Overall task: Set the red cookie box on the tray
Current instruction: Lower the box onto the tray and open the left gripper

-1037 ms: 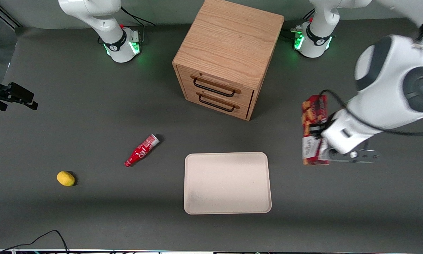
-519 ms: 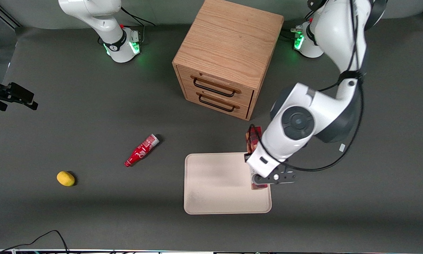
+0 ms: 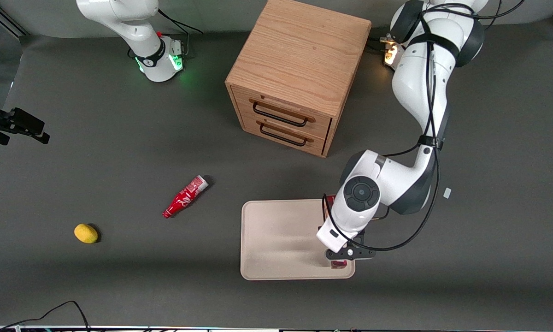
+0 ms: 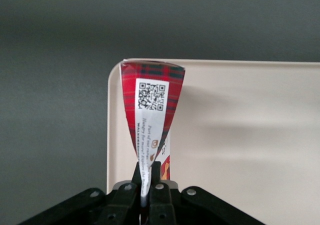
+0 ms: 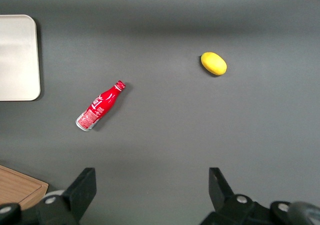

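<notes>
Since a second ago I have swung in from the working arm's end of the table and come down over the tray (image 3: 276,240), carrying the red cookie box (image 4: 151,110) with me; half a second ago I was higher over the tray's farther corner, and now I sit lower along its edge toward the working arm's end. Nothing else on the table has shifted.

The wooden drawer cabinet (image 3: 299,69) stands farther from the front camera than the tray, both drawers shut, each with a dark handle. The cream-white tray lies flat in front of it, bare over most of its floor. My gripper (image 3: 345,254) hangs over the tray's strip nearest the working arm's end, close to the corner nearest the front camera.

My jaws are pinched tight on the red cookie box, gripping its thin edge. In the front view only small red ends of it show past my wrist, over the tray. From my wrist camera the box runs along the tray's short edge, its end reaching the tray's rounded corner. Its tartan-red end carries a white label with a QR code and lines of small print; I can partly read "Part of our recipe" and "WALKERS". I cannot tell whether the box touches the tray.

The red bottle (image 3: 185,197) lies on its side beside the tray, toward the parked arm's end, white script on it unreadable. The yellow lemon-like fruit (image 3: 85,233) lies still farther that way.
</notes>
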